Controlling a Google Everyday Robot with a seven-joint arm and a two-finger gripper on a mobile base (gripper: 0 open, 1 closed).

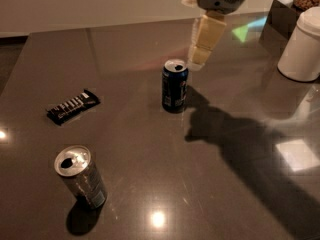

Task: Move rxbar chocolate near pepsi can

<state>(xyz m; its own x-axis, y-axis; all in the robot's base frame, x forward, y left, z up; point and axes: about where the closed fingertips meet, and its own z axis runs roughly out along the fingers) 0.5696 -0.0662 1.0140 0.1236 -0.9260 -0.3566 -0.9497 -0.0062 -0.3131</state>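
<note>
Only one camera view here. The gripper (196, 59) hangs above the bench (235, 194), just behind and to the right of the pepsi can (174, 86). It's carrying nothing, and it's wide open. The rxbar chocolate (73, 106) lies flat, well off to the can's left, so my guess is the arm is only on its way over. A silver can (81, 178) stands up front. The bench is dark and glossy with light glare, there's a white canister (302, 49) at the right and a pale wall (100, 4) behind.
</note>
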